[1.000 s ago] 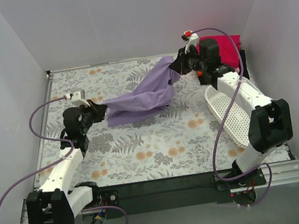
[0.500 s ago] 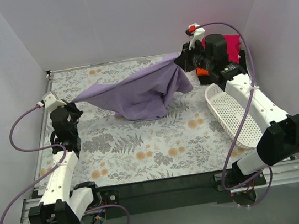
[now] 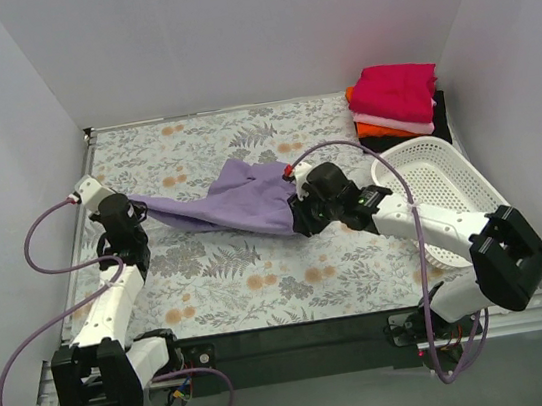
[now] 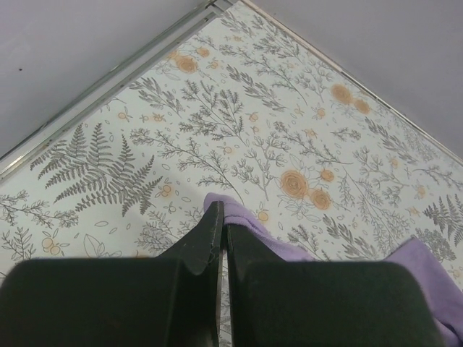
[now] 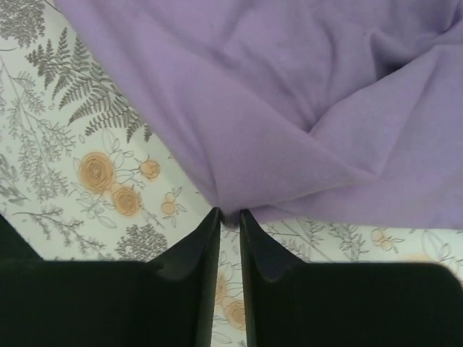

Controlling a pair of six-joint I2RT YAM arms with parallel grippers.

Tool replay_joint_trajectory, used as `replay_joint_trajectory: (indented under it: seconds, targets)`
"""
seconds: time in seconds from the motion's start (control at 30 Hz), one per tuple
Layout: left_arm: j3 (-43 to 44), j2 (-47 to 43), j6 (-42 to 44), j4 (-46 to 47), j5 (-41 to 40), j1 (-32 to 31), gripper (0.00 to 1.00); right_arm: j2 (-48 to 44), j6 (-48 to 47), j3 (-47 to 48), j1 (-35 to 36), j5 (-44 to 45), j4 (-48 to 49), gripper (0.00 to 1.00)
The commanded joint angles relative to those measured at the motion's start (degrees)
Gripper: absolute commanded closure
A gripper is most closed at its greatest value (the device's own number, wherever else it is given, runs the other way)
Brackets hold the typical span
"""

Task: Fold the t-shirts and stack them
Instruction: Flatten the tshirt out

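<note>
The lavender-purple t-shirt is stretched low over the middle of the floral table between my two grippers. My left gripper is shut on its left end; the cloth pokes out of the closed jaws. My right gripper is opening on the shirt's near right corner, still at the fingertips. A stack of folded t-shirts, magenta on top, then pale pink, orange and black, lies at the back right corner.
The white lattice basket stands tilted at the right, just behind my right arm. White walls close the table at the back and both sides. The table's metal edge rail runs close to my left gripper.
My right gripper has swung from the back right down to the table's middle, carrying the shirt's corner. The shirt has dropped from a raised span to low over the table. The folded stack is now uncovered.
</note>
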Motion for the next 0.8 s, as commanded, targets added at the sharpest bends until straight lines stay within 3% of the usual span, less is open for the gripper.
replay_joint_trajectory:
  seconds: [0.0, 0.03, 0.07, 0.13, 0.2, 0.53, 0.77]
  targets:
    - [-0.01, 0.2, -0.05, 2.11, -4.61, 0.55, 1.0, -2.42, -0.74, 1.95, 1.42, 0.66, -3.64, 0.74]
    - [-0.01, 0.11, -0.05, 2.11, -5.04, 0.55, 1.0, -2.51, -0.92, 1.95, 1.51, 1.8, -3.92, 0.54]
    - [-0.19, -0.15, 0.04, 2.19, -5.13, 0.55, 1.0, -2.42, -1.1, 2.3, 1.43, 3.72, -3.93, 0.47]
    - [-0.63, -0.5, 0.3, 2.63, -5.31, 0.55, 1.0, -1.81, -1.19, 4.23, 0.73, 11.46, -4.71, 0.36]
    - [-0.89, -0.85, 0.39, 2.81, -4.96, 0.55, 1.0, -1.02, -1.45, 7.57, -1.46, 12.79, -4.11, 0.33]
    - [-0.71, 0.38, 0.3, 3.34, -3.2, 0.64, 1.0, 16.63, -1.62, 19.18, -7.71, 11.91, -0.68, 0.4]
    - [-1.07, -0.06, 0.3, 3.42, -2.15, 0.64, 1.0, 20.87, -1.45, 19.62, -12.37, 5.68, 2.84, 0.42]
